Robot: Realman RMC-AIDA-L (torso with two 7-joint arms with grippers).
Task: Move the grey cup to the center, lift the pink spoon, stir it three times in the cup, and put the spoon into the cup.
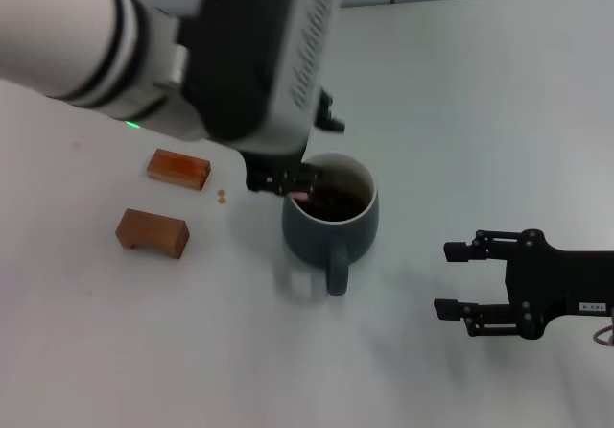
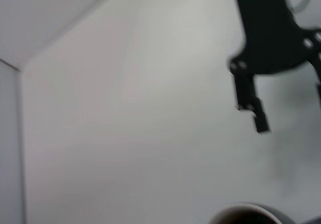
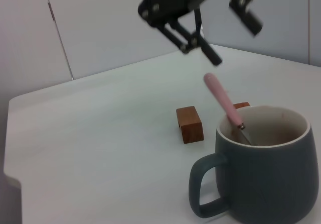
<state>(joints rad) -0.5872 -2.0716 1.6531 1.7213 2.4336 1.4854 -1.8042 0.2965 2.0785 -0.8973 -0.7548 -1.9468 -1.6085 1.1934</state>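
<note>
The grey cup (image 1: 331, 219) stands mid-table with dark liquid inside and its handle toward me; it also shows in the right wrist view (image 3: 266, 171), and its rim shows in the left wrist view (image 2: 246, 214). The pink spoon (image 3: 221, 100) stands in the cup, its bowl in the liquid and its handle leaning over the rim; a bit of pink shows in the head view (image 1: 304, 196). My left gripper (image 1: 299, 150) hangs just above the spoon handle, open and apart from it (image 3: 235, 45). My right gripper (image 1: 449, 279) is open and empty, to the right of the cup.
Two brown rectangular blocks (image 1: 178, 168) (image 1: 152, 232) lie left of the cup; both show in the right wrist view (image 3: 189, 124). Small crumbs (image 1: 222, 197) lie near them. The white table's (image 1: 480, 92) far edge meets a wall.
</note>
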